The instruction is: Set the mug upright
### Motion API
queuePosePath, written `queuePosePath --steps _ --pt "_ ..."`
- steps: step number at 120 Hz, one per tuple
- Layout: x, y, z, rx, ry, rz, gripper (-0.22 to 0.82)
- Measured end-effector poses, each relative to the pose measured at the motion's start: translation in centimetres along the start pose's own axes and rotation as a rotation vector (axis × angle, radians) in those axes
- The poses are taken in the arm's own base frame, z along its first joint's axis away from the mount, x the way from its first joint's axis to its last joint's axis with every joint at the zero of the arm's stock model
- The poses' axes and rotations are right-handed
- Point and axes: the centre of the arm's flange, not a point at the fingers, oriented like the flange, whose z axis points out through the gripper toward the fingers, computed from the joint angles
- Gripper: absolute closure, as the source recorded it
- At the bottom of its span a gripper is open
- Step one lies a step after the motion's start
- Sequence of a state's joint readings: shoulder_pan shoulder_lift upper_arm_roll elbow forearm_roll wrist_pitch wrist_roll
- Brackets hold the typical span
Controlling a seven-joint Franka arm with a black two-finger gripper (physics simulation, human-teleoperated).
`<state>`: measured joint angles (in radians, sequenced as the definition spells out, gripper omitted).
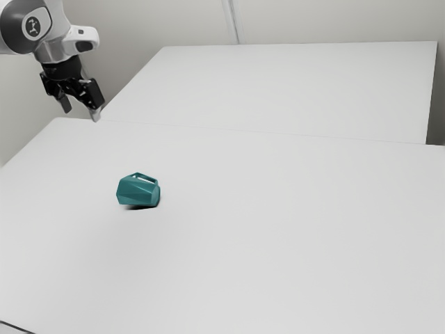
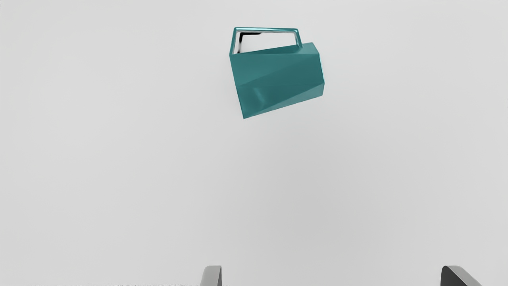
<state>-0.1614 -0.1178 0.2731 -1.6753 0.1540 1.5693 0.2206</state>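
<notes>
Mug on its side, our claw spread and well apart from it

We have the teal mug (image 1: 138, 191) lying tipped on the white table (image 1: 278, 229), its long axis level rather than upright. In the exterior view that axis runs roughly from left to right; in the wrist view it lies slantwise, nearly along the line between our two fingertips. The handle (image 2: 266, 29) runs along the body, on the mug's side facing away from our fingertips, and one of its feet meets the very end that points to the exterior view's right. We cannot make out the mug's opening. Our gripper (image 1: 81, 112) hangs higher than the mug, off toward the exterior view's left, fingers wide apart with nothing between them. Beyond the mug is a second white surface (image 1: 292, 87).
</notes>
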Motion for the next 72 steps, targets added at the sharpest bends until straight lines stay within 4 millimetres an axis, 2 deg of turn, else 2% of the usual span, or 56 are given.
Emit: queuePosePath --steps 12,22,44,60,72 --pt "-0.4 0.0 0.5 -0.006 -0.009 -0.049 0.00" --pt "-0.9 -0.4 1.7 -0.017 -0.028 -0.093 0.00" --pt "-2.7 -2.7 4.3 -0.131 -0.058 -0.223 0.00" --pt "-3.3 -6.0 7.8 -0.256 -0.090 -0.327 0.00" --pt "-3.6 -7.7 11.9 -0.360 -0.129 -0.372 0.00"
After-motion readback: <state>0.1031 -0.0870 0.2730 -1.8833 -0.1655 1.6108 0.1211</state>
